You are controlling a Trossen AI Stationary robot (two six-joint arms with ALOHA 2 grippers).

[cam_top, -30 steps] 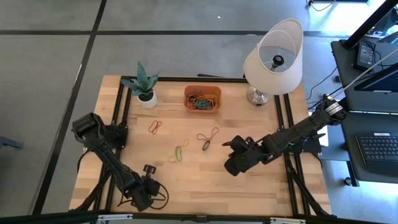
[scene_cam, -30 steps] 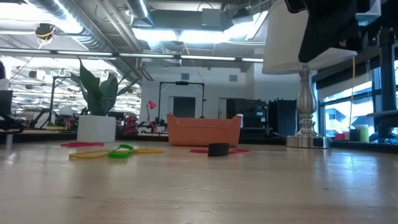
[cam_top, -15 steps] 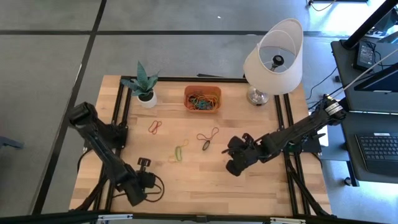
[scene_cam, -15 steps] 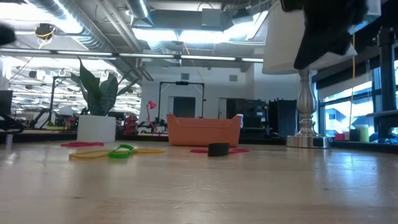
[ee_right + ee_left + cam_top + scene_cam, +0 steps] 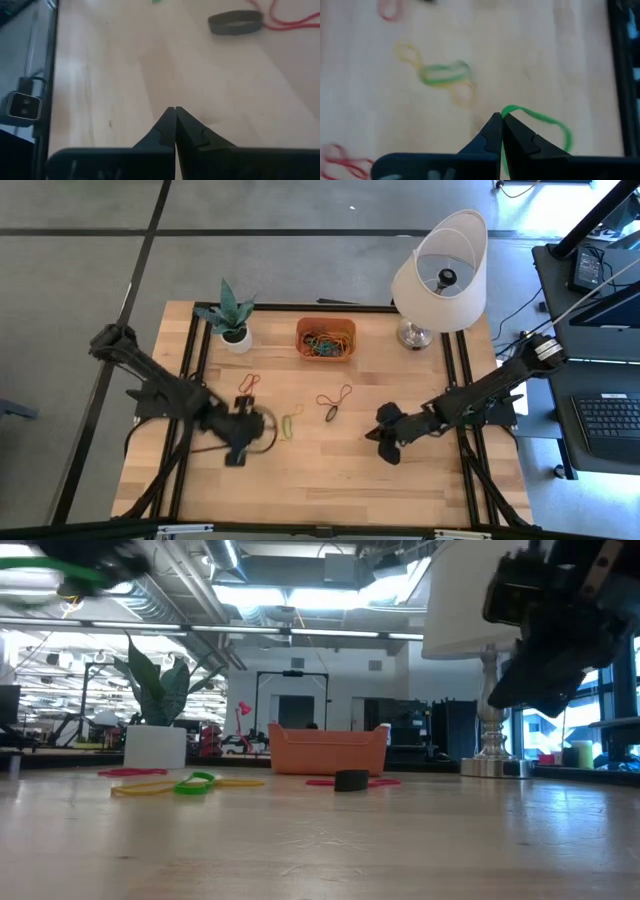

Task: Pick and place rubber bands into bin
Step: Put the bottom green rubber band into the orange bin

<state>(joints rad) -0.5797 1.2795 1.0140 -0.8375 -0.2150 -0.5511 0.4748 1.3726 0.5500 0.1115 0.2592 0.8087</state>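
Note:
My left gripper (image 5: pixel 266 423) hangs above the table's middle left, shut on a green rubber band (image 5: pixel 540 120); in the low view both are a blur (image 5: pixel 85 575). My right gripper (image 5: pixel 174 109) is shut and empty, low over the table right of centre (image 5: pixel 374 436). Loose rubber bands lie flat on the wood: a yellow and green one (image 5: pixel 290 423), a red one (image 5: pixel 249 383), a red one (image 5: pixel 335 395) with a black one (image 5: pixel 235 22) beside it. The orange bin (image 5: pixel 326 340) stands at the far middle with several bands inside. My left gripper pinches the green rubber band between its two fingertips at one end of the loop (image 5: pixel 506 111). The fingers slant down from above. The rest of the loop (image 5: pixel 560 132) hangs slack beside the fingers, clear of the table.
A white plant pot (image 5: pixel 236 338) stands at the far left and a lamp (image 5: pixel 438 275) at the far right. Black rails (image 5: pixel 462 380) run along the table's left and right sides. Bare wood lies along the near edge.
My left gripper has risen from the near left edge and swung toward the table's middle, carrying the green band up with it. My right gripper has sunk toward the table and tipped flatter, staying right of centre.

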